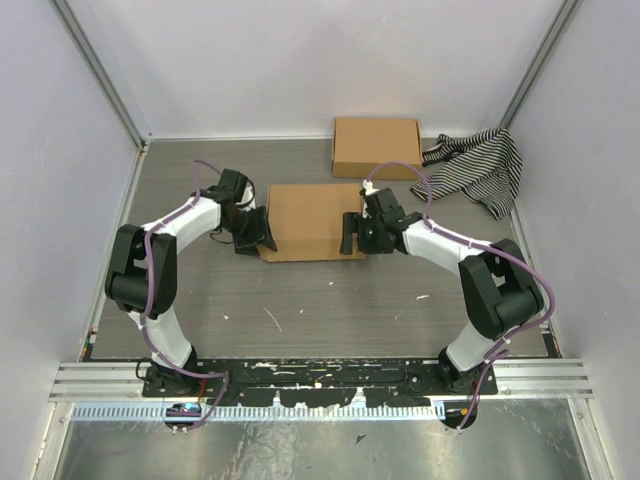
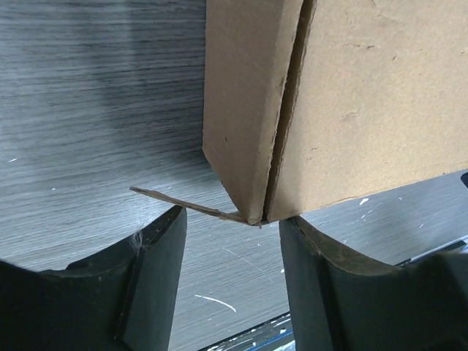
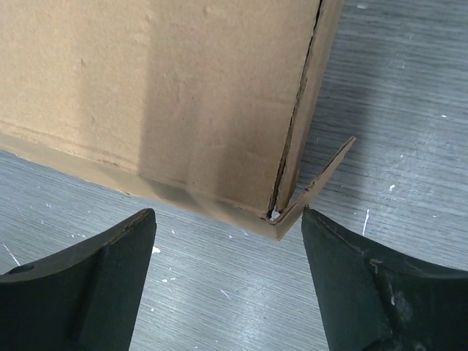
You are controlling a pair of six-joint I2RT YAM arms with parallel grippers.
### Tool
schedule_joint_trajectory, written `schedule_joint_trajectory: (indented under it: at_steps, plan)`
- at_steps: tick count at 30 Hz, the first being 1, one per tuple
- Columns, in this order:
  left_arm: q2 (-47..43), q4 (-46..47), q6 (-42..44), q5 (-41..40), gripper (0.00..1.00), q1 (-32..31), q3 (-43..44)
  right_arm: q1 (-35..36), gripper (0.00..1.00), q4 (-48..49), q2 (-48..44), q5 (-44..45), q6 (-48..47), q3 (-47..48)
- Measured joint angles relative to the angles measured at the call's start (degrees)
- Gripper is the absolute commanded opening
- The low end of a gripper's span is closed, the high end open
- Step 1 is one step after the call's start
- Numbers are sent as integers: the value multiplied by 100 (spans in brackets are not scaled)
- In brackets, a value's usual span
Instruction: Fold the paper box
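Observation:
The paper box (image 1: 312,220) is plain brown cardboard, lid down, lying in the middle of the table. My left gripper (image 1: 254,232) is open at its left near corner; the left wrist view shows the box corner (image 2: 256,117) with a thin flap (image 2: 186,205) sticking out just beyond my fingers (image 2: 157,285). My right gripper (image 1: 354,233) is open at the right near corner; the right wrist view shows that corner (image 3: 183,102) with a small tab (image 3: 322,179) jutting out, the right finger (image 3: 351,278) close to it. Neither holds anything.
A second, ready-made flat brown box (image 1: 376,147) lies at the back. A black-and-white striped cloth (image 1: 480,168) is bunched at the back right. White walls and metal posts enclose the table; a rail (image 1: 320,375) runs along the near edge.

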Motion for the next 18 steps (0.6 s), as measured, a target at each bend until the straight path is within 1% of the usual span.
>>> schedule_joint_trajectory:
  at_steps: [4, 6, 11, 14, 18]
  plan:
    - [0, 101, -35, 216, 54, 0, -120, 0, 82, -4, -4, -68, -7, -79]
    - [0, 127, -42, 350, 50, 0, -149, 0, 81, -15, -17, -111, -22, -81]
    - [-59, 120, -37, 597, 41, 0, -188, 0, 72, -120, -219, -197, -44, -79]
    - [-107, -31, 20, 691, 39, 2, -153, -2, 66, -372, -330, -210, -57, 17]
    - [-109, -479, 122, 769, 39, 4, 42, -28, 63, -833, -330, -240, -87, 341]
